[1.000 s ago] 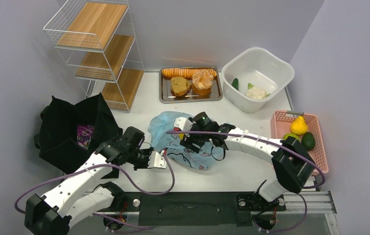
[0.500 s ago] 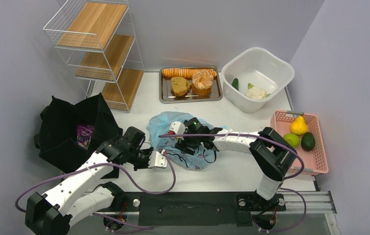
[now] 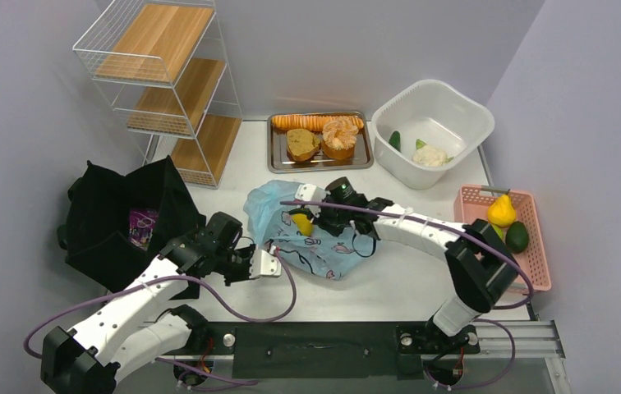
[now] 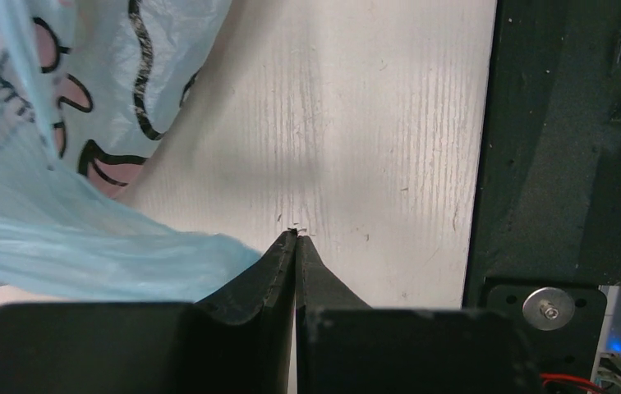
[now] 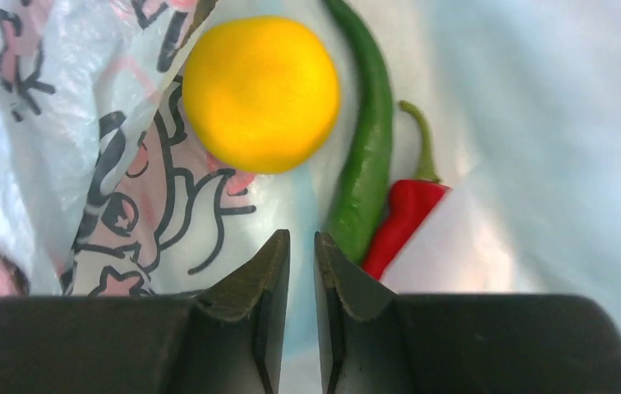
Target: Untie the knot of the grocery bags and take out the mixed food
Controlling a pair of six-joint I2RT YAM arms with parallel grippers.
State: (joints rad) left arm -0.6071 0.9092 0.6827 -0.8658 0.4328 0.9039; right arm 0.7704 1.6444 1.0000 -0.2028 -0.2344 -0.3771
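Pinching together nearest the robot, the left gripper (image 4: 295, 238) has its jaws closed tip to tip a hand's width above the tabletop (image 4: 373, 123), with a fold of the pale blue plastic bag (image 3: 324, 258) lying against its left finger; whether any film is caught between the jaws cannot be told. Just beyond, the bag sprawls flat and crumpled, its mouth apparently open and no knot to be found in these views. The right gripper (image 5: 299, 240) hangs over that opening, jaws drawn almost together with only a slit between them. Just ahead of it lie a yellow lemon (image 5: 262, 94), a long green chilli (image 5: 365, 164) and a small red chilli (image 5: 406, 213). The film looks feather-light, limp and slippery, so it will likely drag along unless pinned at its edge. The lemon seems firm and apt to roll, best taken across its middle; the chillies are slim and better pinched mid-length. Off to the left sits the black tote (image 3: 106, 222), a purple packet (image 3: 143, 222) inside. Farthest back stand the white tub (image 3: 434, 84) and metal tray (image 3: 465, 215).
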